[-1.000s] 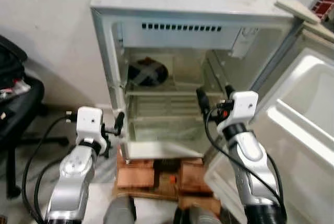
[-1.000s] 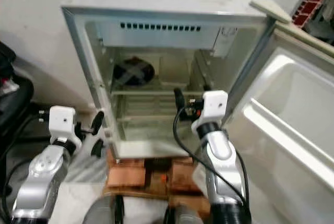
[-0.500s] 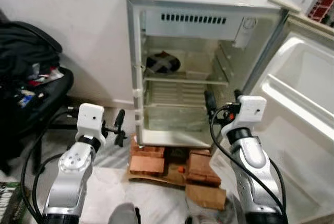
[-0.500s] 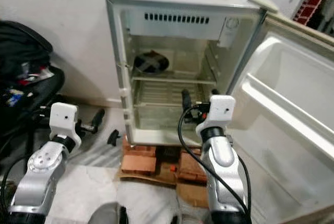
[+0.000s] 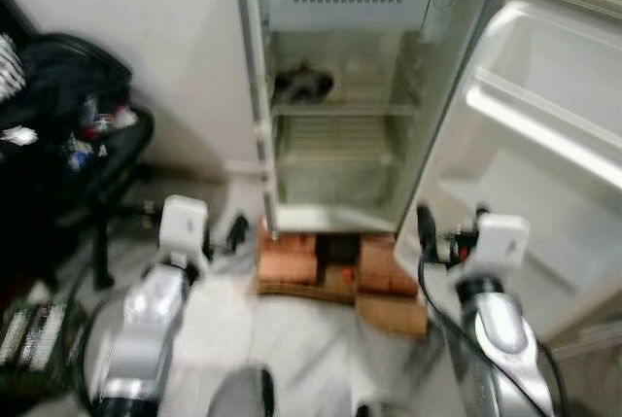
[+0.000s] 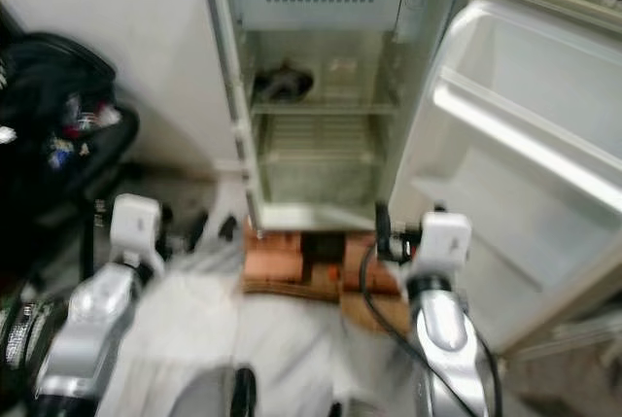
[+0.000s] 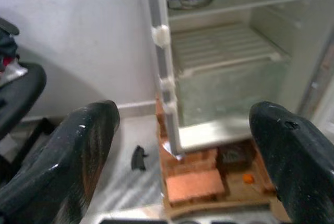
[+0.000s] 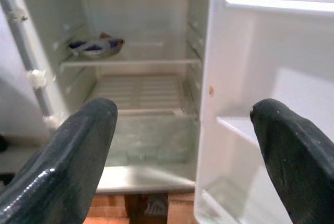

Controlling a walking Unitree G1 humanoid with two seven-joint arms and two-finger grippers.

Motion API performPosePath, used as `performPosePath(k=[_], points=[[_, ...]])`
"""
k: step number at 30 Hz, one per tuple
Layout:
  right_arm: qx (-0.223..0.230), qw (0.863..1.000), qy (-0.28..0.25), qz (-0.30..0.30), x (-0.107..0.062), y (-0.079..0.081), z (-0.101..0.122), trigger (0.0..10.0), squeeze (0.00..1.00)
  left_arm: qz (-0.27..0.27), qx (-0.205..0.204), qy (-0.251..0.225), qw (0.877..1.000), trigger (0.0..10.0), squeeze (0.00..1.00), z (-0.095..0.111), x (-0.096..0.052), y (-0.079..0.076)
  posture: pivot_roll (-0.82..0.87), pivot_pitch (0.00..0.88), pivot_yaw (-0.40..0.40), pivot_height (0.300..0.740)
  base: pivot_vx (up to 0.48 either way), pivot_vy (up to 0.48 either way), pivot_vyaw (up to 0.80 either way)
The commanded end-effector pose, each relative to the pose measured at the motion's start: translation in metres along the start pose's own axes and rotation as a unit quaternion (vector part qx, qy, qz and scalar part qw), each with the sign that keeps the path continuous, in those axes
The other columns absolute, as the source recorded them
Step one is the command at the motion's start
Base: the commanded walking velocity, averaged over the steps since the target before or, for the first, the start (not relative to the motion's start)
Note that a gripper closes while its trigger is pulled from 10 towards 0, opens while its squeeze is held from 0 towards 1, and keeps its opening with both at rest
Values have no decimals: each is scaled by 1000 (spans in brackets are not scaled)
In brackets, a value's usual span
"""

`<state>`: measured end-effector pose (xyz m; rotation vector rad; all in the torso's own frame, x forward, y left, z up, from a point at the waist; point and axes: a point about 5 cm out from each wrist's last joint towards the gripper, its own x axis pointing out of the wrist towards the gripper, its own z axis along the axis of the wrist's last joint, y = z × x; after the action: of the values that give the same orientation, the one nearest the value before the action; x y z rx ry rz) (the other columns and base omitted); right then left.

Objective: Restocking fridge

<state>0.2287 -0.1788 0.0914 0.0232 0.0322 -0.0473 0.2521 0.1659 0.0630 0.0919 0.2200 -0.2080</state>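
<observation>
Restocking looks barely begun, judging by how bare the fridge (image 5: 340, 106) is: its door (image 5: 544, 145) stands swung wide to the robot's right, the door shelves hold nothing that can be made out, and the lower rack and the bottom compartment are bare. The one item inside is a shallow dish (image 8: 96, 45) with something dark and patterned in it, sitting on the upper shelf toward its left edge, near the hinge-free wall. The fridge rests on a stack of bricks (image 5: 292, 263) and cardboard on the floor. The left gripper (image 7: 182, 145) hangs low before the fridge's left front edge, fingers (image 7: 78, 151) spread wide with nothing between them. The right gripper (image 8: 182, 145) faces the opening and the inner side of the door, its fingers (image 8: 78, 156) likewise spread and carrying nothing. No food or bottle to load can be seen near either arm; a dark chair piled with clothes and clutter (image 5: 68, 135) stands to the left against the wall. As a judgement, almost everything is left: goods have to be fetched, carried here and set on the bare shelves, and the door shut afterward.
</observation>
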Motion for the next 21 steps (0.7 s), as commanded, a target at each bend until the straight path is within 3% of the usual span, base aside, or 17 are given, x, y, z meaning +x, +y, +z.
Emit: performPosePath(k=[1,4,12,21], points=[[-2,1000,-11,7,3,4,6,10000,0,-7,11,-12,1000,10000,0,7,5,-1,-47,0,-10,740,-262,0,0],[-4,1000,-13,12,8,4,8,10000,0,-7,11,-14,1000,10000,0,8,4,-2,-41,0,-17,740,-304,0,0],[-4,999,-21,26,18,7,13,10000,0,-5,8,-27,1000,10000,0,11,4,3,-35,9,-28,740,0,0,0],[-6,998,-33,56,29,16,19,10000,0,-8,22,-20,1000,10000,0,9,6,-1,-36,22,-34,740,0,-423,0]])
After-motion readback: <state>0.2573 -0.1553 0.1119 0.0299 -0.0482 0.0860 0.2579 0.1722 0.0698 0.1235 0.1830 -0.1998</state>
